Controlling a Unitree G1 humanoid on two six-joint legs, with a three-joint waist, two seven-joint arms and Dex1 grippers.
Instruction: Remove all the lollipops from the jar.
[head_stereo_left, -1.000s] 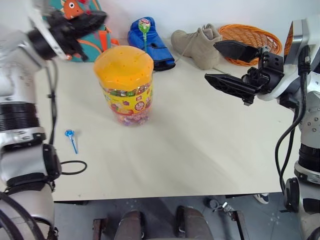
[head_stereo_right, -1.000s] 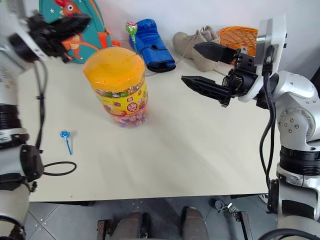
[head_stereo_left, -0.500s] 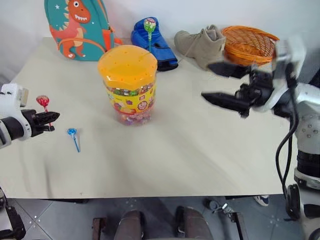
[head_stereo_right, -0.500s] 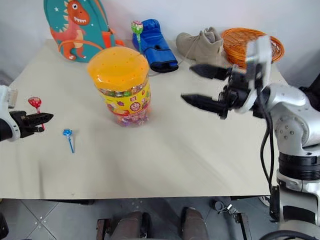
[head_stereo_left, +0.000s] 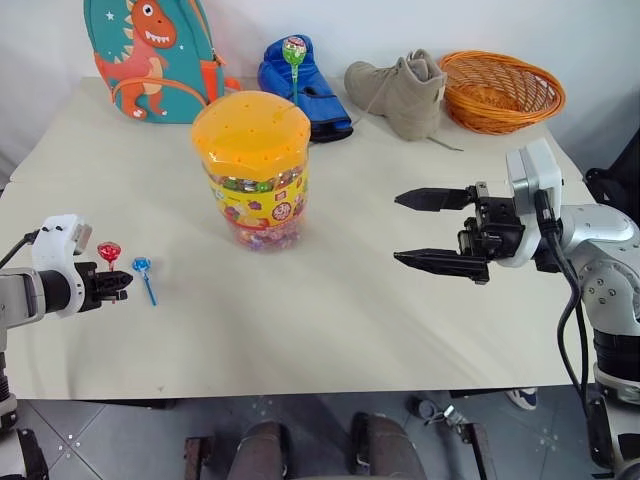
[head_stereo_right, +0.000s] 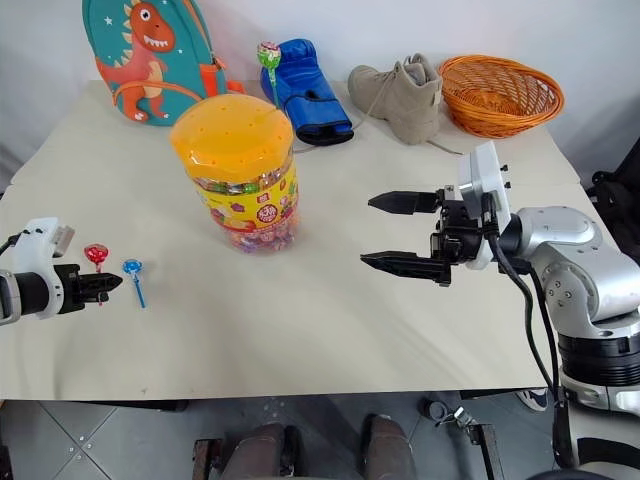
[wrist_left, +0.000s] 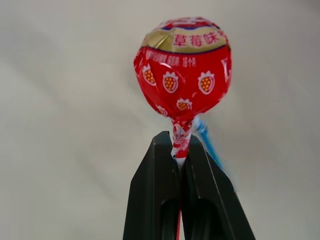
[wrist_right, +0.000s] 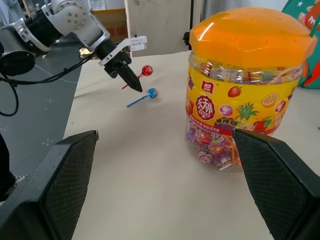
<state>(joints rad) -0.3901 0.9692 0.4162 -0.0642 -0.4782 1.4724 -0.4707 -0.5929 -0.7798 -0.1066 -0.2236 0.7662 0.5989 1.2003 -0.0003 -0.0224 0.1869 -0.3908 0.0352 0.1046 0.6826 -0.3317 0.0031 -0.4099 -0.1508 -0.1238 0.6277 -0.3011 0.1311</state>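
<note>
While the left gripper (head_stereo_left: 118, 285), fingers clamped on the red lollipop (head_stereo_left: 108, 251), hung low beside the blue lollipop (head_stereo_left: 142, 266), release seemed next; the right gripper (head_stereo_left: 415, 230) gaped empty, the green lollipop (head_stereo_left: 293, 49) still in the jar (head_stereo_left: 255, 165).

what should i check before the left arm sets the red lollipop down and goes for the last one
1. Left gripper shut on the red lollipop, pinching its stick just under the head: ok.
2. Drop spot on the table beside the blue lollipop: bare surface there, ok.
3. Red lollipop resting on the table already: not yet.
4. Green lollipop upright in the jar's lid, at its far edge: not yet removed, not ok.
5. Right gripper open, holding nothing, on the jar's right: ok.
6. Jar standing upright: ok.
</note>
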